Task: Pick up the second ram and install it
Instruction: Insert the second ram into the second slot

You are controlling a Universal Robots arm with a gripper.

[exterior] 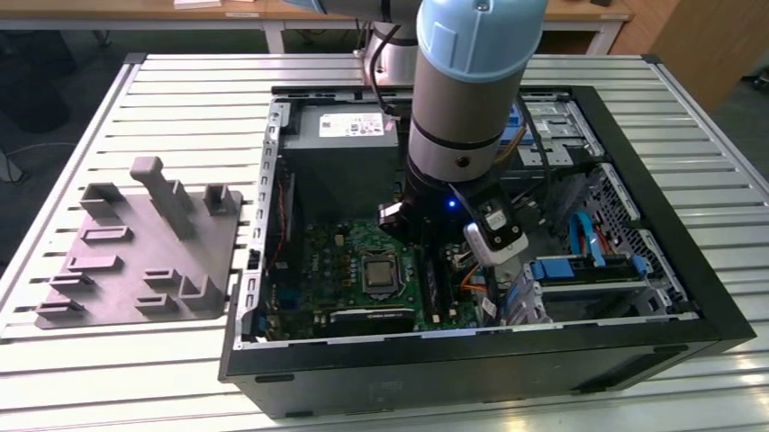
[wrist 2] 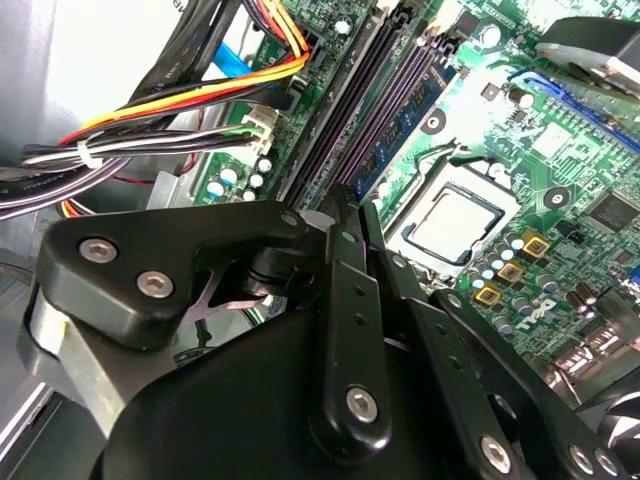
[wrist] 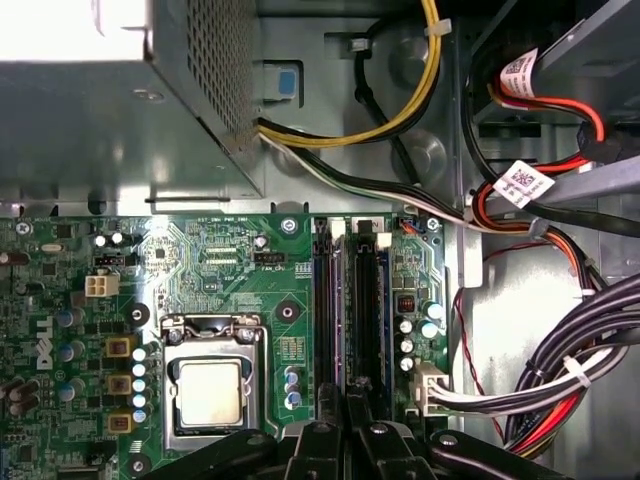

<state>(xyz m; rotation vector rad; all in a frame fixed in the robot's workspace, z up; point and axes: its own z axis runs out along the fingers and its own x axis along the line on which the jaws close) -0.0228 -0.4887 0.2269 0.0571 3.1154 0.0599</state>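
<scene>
Arm reaches down into the open PC case (exterior: 673,297) on the slatted table (exterior: 108,90), gripper (wrist: 350,405) low over the motherboard (wrist: 200,270), right at the RAM slots (wrist: 325,310) beside the CPU socket (wrist: 212,390). Fingers (wrist 2: 345,260) look pressed close together over the slot end, pinching nothing I can make out. The second ram (wrist: 367,310) stands on edge in a slot, dark blue-green strip in both wrist views. Grey fixture plate (exterior: 139,261) sits on the table at the exterior view's left. Power-supply box (exterior: 348,135) behind the arm.
</scene>
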